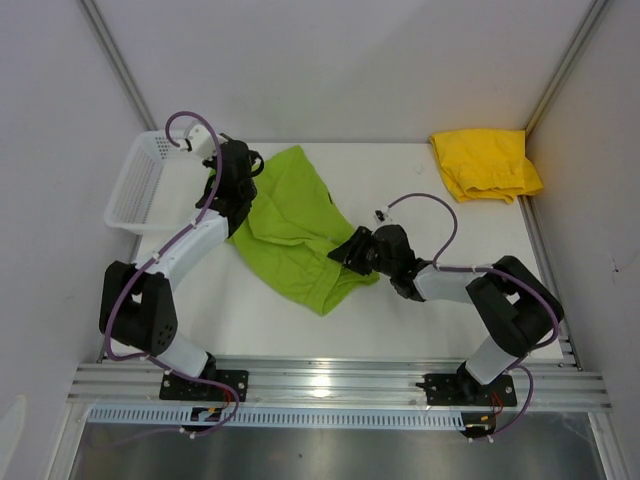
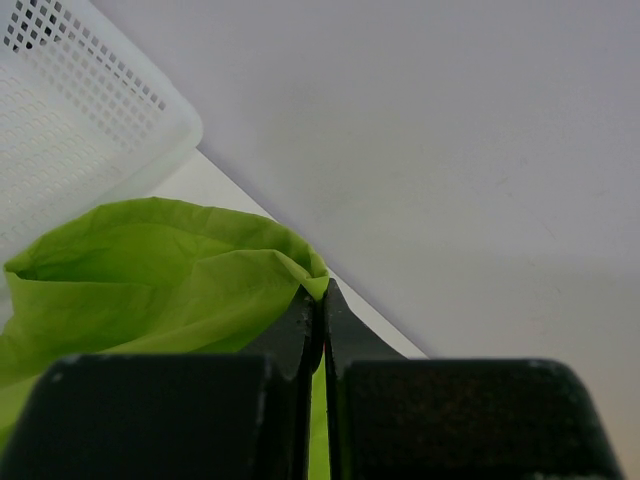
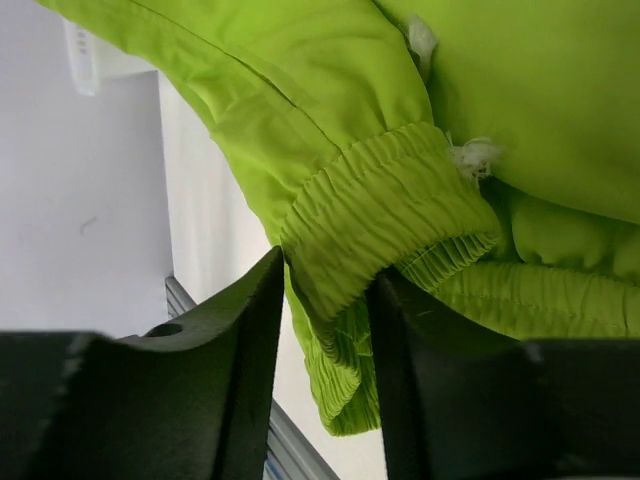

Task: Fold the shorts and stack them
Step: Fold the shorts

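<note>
The lime green shorts [image 1: 295,225] lie crumpled in the middle of the table. My left gripper [image 1: 243,172] is at their far left corner, shut on a thin fold of the green cloth [image 2: 200,280]; in the left wrist view the jaws [image 2: 320,292] are pressed together on it. My right gripper [image 1: 350,250] is at their near right edge, its jaws [image 3: 330,270] closing on the bunched elastic waistband [image 3: 380,200]. The bright yellow shorts [image 1: 487,165] lie folded at the back right corner, apart from both grippers.
A white mesh basket [image 1: 135,190] stands at the back left, just left of my left arm, and also shows in the left wrist view [image 2: 80,120]. Grey walls close in the table on three sides. A metal rail [image 1: 330,385] runs along the near edge.
</note>
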Controlling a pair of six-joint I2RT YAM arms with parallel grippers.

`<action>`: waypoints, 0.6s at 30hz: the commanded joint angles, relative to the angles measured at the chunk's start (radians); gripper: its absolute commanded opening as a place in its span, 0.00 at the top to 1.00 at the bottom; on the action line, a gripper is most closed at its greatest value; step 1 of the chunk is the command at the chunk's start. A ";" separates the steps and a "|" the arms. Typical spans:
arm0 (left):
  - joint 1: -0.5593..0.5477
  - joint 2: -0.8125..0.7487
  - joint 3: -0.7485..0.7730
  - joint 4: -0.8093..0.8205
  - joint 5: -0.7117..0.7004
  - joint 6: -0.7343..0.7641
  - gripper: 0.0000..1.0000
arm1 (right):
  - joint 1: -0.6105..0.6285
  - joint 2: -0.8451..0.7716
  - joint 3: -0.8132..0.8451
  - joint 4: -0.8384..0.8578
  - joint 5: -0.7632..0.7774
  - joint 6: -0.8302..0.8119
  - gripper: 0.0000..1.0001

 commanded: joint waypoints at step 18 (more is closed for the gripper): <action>-0.002 -0.169 0.019 -0.197 -0.093 -0.061 1.00 | 0.178 -0.614 -0.331 -0.078 0.285 0.035 1.00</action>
